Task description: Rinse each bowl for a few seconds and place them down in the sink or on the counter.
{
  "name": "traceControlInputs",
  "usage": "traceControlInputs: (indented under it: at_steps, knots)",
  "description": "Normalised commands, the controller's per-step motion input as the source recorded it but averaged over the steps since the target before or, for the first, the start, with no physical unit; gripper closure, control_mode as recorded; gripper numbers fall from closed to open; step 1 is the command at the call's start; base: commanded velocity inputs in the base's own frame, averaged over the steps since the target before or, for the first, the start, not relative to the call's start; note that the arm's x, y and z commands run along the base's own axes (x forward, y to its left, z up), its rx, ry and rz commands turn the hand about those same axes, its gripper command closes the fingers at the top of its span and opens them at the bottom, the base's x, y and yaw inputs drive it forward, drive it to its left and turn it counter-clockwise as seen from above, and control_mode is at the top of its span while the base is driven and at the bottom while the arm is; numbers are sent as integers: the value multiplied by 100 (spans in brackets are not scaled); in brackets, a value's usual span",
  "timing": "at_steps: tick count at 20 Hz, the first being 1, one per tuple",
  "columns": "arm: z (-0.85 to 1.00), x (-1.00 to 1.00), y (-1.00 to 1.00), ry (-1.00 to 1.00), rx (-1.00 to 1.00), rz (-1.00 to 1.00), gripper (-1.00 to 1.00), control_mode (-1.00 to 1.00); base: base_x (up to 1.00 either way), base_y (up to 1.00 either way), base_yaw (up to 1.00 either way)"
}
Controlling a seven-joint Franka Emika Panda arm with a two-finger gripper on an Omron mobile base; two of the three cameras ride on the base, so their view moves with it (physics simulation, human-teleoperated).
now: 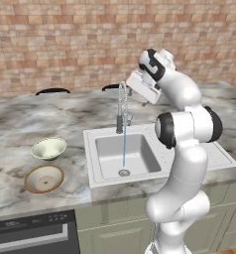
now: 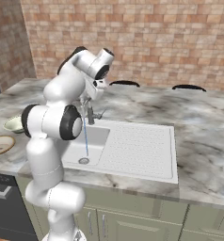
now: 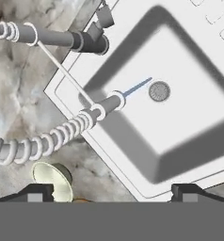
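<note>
Two bowls sit on the counter [image 1: 21,124] left of the sink [image 1: 102,171]: the deeper pale green-cream bowl [image 1: 49,148] behind, the shallow tan-rimmed bowl [image 1: 44,178] nearer the front edge. Faucet [image 1: 122,106] runs a thin stream into the basin. Claw [image 3: 112,190] hangs above the faucet, jaws wide, empty, touching nothing.

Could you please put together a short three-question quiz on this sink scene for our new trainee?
1. True or false: water is running from the faucet into the sink.
2. Where do the two bowls sit? A) in the basin B) on the counter beside the sink C) on the draining board
3. Fill in: the gripper, above the faucet, is ___ and holds nothing.

Key: 1 true; 2 B, the green-cream bowl and tan-rimmed bowl both sit there; 3 open.
</note>
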Motion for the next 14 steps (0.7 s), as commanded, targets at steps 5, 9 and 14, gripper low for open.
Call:
traceControlInputs:
  at_steps: [5, 9, 14]
  knots:
    - [0, -18, 37, 9, 0, 13, -100, -100, 0, 0, 0]
    - [-1, -12, 50, 1, 0, 10, -100, -100, 0, 0, 0]
    - [-8, -14, 50, -9, 0, 5, -100, -100, 0, 0, 0]
